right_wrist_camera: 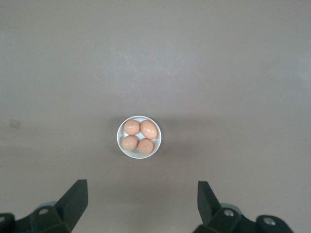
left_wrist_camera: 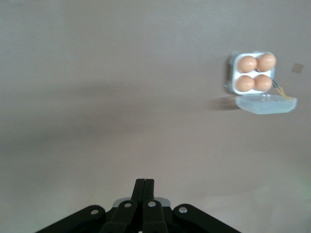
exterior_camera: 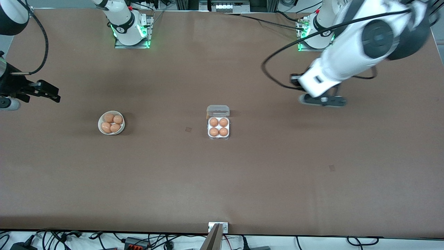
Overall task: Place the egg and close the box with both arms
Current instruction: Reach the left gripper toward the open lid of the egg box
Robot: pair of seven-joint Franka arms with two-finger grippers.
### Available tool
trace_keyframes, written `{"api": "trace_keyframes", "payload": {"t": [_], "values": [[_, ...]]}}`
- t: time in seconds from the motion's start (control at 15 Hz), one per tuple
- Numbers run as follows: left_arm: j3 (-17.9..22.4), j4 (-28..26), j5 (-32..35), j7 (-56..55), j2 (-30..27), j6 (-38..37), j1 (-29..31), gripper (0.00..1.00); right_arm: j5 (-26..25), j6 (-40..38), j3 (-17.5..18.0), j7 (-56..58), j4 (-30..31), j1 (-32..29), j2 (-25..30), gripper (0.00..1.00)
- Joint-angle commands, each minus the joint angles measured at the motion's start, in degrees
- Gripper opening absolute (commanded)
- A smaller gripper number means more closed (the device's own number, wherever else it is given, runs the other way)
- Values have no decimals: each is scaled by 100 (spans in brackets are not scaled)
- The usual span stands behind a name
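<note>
The clear box (exterior_camera: 218,136) stands mid-table with its lid (exterior_camera: 218,110) open and tipped back toward the robots' bases. Every cell holds an orange-brown egg (exterior_camera: 214,122). The box (left_wrist_camera: 231,73), its lid (left_wrist_camera: 265,103) and its eggs also show in the left wrist view. My left gripper (exterior_camera: 324,100) is shut and empty over bare table toward the left arm's end; its fingers (left_wrist_camera: 140,187) are pressed together. My right gripper (exterior_camera: 52,93) is open and empty over the table toward the right arm's end, and its wrist view looks down past its gripper (right_wrist_camera: 142,187) at the bowl.
A round white bowl (exterior_camera: 121,130) with several identical eggs (exterior_camera: 109,118) sits toward the right arm's end; it also shows in the right wrist view (right_wrist_camera: 158,141). Black cables hang from the left arm (exterior_camera: 274,55). A metal bracket (exterior_camera: 218,227) sits at the table's near edge.
</note>
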State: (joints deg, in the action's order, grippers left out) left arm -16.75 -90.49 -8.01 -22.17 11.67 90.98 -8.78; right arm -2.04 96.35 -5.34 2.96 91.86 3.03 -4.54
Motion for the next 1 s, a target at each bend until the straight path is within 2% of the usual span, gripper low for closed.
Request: {"api": "trace_keyframes", "payload": {"t": [0.0,0.13,0.27,0.47,0.67,0.93], "values": [[22,419,-174,-575,659,268,-379,0,108,24,104,90,8,-206,85,100],[22,296,-350,-709,748,962,-650,0,117,33,139,90,8,-276,85,100],[22,366,-289,-1103,1072,1175,-984,0,143,59,331,90,8,-443,76,100],[14,383,-342,-1332,1547,1799,-1248,0,143,59,350,82,8,-444,76,100],[31,392,-289,-1474,2083,2361,-1758,0,143,50,341,55,8,-426,76,100],[31,357,-271,-1413,2348,2530,-1864,0,152,50,341,46,16,-408,50,100]]}}
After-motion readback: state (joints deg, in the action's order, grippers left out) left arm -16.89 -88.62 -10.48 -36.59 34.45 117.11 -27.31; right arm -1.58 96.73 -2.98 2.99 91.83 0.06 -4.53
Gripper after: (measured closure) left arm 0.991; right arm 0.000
